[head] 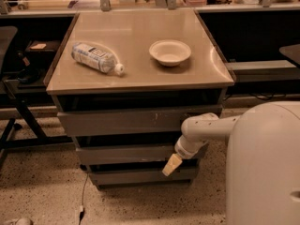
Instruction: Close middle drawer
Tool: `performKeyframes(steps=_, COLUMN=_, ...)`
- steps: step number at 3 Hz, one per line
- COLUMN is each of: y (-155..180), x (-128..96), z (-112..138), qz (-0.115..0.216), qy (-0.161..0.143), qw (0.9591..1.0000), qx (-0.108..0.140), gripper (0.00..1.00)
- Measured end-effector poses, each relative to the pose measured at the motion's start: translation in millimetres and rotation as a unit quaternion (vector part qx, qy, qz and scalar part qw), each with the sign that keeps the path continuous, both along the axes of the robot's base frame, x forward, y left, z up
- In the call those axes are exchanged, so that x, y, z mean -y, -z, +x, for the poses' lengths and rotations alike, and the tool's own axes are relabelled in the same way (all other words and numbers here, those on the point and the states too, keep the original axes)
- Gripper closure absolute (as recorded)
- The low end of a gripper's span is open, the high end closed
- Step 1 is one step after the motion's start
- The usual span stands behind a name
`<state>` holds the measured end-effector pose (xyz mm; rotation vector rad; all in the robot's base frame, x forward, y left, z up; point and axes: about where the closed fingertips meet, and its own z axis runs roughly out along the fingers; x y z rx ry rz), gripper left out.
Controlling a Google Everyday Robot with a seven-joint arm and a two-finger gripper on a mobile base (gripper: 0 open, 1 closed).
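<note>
The middle drawer (124, 154) is the grey, handle-less front in the middle of the cabinet, below the top drawer front (117, 122). It stands a little out from the cabinet, with a dark gap above it. My gripper (171, 165) is a pale tip on the white arm (201, 130). It hangs at the right end of the middle drawer's front, at its lower edge, pointing down and left. Whether it touches the front cannot be told.
The tan cabinet top (140, 74) holds a plastic bottle (96, 58) lying on its side and a white bowl (169, 52). The bottom drawer (136, 176) is below. My white body (265, 168) fills the lower right. A chair base (14, 116) stands at left, and a cable (83, 196) lies on the floor.
</note>
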<state>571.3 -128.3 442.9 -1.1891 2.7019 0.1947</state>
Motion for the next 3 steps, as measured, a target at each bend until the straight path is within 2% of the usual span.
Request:
performKeyframes(steps=1, y=-36, x=65, z=-15, qz=-0.018, qy=0.092, qw=0.9951, qx=0.034, gripper=0.0)
performKeyframes(steps=2, y=-91, x=129, z=-36, qz=-0.059, qy=0.157, qw=0.9813, qx=0.094, gripper=0.0)
performKeyframes(steps=3, y=-114, x=168, z=-62, qz=-0.083, qy=0.196, qw=0.971, qx=0.108, gripper=0.0)
